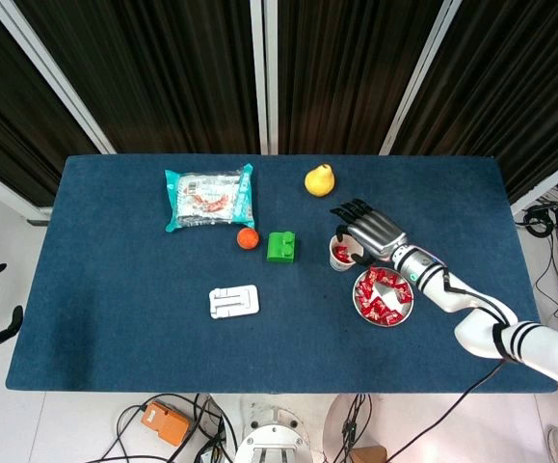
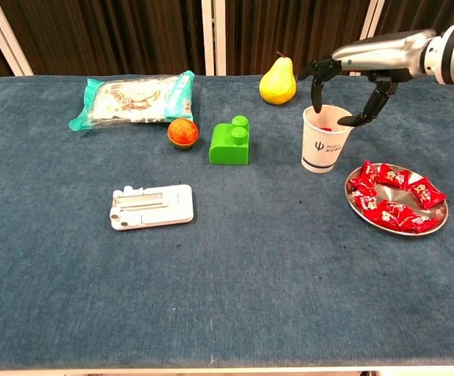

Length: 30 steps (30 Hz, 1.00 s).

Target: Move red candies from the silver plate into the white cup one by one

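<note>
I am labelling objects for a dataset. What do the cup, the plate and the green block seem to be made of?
White cup: probably paper, matte, with a small printed logo and a thin rolled rim. Silver plate: looks like metal, with a shiny reflective rim. Green block: likely plastic, smooth and slightly glossy, with moulded round studs on top.

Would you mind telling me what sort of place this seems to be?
Probably a robotics lab: a blue-covered table set with test objects, dark curtains behind it, and cables on the floor.

White cup (image 2: 327, 139) upright, candy inside; red candies (image 2: 395, 200) on silver plate (image 2: 438, 220).
</note>
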Available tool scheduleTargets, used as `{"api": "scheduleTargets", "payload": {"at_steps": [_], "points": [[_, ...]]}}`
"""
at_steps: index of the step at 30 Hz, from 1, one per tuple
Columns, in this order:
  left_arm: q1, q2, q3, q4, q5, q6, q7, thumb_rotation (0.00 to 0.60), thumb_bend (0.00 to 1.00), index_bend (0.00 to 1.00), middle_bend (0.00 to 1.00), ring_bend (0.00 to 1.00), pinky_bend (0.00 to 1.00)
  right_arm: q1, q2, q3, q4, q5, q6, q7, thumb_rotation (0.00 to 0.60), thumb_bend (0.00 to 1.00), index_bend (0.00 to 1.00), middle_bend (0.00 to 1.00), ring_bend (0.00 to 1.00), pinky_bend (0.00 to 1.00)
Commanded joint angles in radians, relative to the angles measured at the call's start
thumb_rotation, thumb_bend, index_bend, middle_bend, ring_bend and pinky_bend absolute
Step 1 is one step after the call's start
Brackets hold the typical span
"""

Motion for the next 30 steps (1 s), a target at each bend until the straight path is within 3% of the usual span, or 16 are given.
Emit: {"api": "scheduleTargets", "payload": {"at_steps": [1,5,9,14,21,30], "points": [[0.001,0.000,0.000,-0.001,-0.001,0.001,0.000,0.600,0.35,0.16,0.00,0.00,0.00,-0.022,0.033,0.011,-0.032,0.005,0.044,0.007,0.600,0.48,0.43,0.11,0.06,0.01],[0.002,0.001,-0.001,-0.001,-0.002,0.003,-0.003,0.600,0.35,0.16,0.00,0.00,0.00,-0.072,0.110,0.011,-0.114,-0.003,0.130,-0.009,0.600,0.45,0.43,0.11,0.06,0.01],[0.001,0.000,-0.001,-0.002,0.000,0.002,-0.001,0.600,0.35,0.16,0.00,0.00,0.00,-0.135,0.205,-0.024,-0.232,-0.020,0.190,-0.063,0.600,0.40,0.43,0.11,0.06,0.00],[0.002,-0.001,-0.001,-0.004,0.002,0.006,0.000,0.600,0.35,0.16,0.00,0.00,0.00,-0.203,0.249,-0.078,-0.306,-0.030,0.220,-0.111,0.600,0.38,0.43,0.11,0.06,0.00],[0.000,-0.003,0.001,-0.004,0.003,0.002,0.004,0.600,0.35,0.16,0.00,0.00,0.00,-0.261,0.185,-0.127,-0.248,-0.007,0.188,-0.126,0.600,0.38,0.36,0.11,0.06,0.00],[0.000,-0.003,-0.002,-0.003,-0.005,0.002,0.004,0.600,0.35,0.16,0.00,0.00,0.00,-0.262,0.050,-0.111,-0.117,-0.026,0.183,-0.110,0.600,0.35,0.36,0.11,0.06,0.00]]}}
